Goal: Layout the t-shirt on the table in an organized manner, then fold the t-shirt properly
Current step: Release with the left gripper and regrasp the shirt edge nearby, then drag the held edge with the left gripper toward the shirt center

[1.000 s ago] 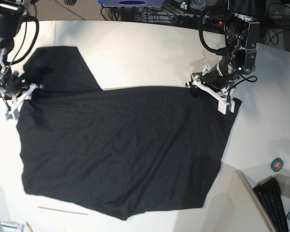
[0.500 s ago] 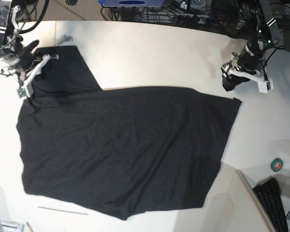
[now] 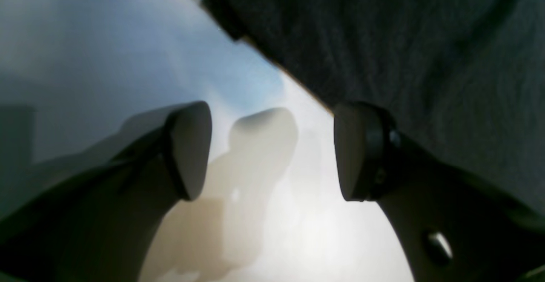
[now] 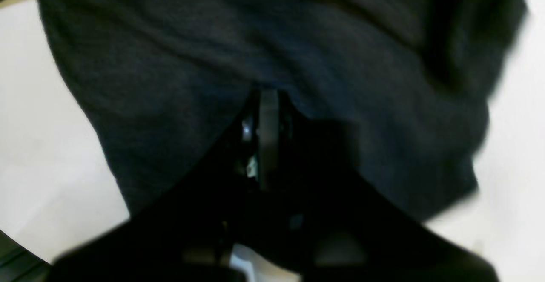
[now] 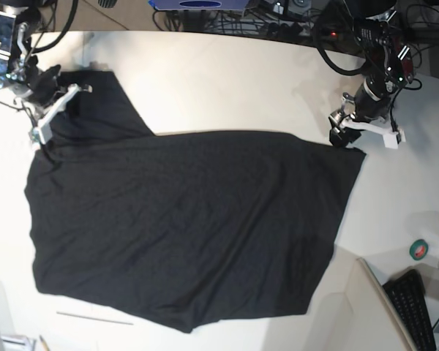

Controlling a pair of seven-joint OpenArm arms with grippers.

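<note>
The base view is bright and even, with glare on the table. The t-shirt is so dark that its folds hardly show. Both wrist views are blurred — the right one is dim, and the left one shows soft finger shadows.

t-shirt: plain black, spread mostly flat, one sleeve jutting toward 11 o'clock, hem toward 5 o'clock.
table: off-white, smooth, curved far edge, carrying the t-shirt.
</note>
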